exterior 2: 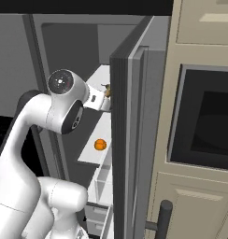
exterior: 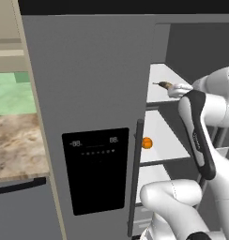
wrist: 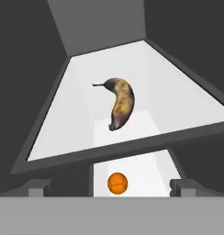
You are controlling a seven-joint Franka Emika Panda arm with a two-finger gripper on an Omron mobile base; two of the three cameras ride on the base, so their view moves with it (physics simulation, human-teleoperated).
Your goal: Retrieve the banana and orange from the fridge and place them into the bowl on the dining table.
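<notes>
White fridge shelf: curved blotchy banana.

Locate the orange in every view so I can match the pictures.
Left base view: orange at centre, on the middle fridge shelf, just right of the dark door handle.
Right base view: left of centre, same shelf.
Hand view: bottom centre, on the shelf below the banana.
Shared landmark: the banana's shelf, directly above.

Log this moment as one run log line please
stage: reaching into grey fridge | gripper: open, empty | blotchy yellow-brown banana: upper white shelf | small orange ball: shelf below
</notes>
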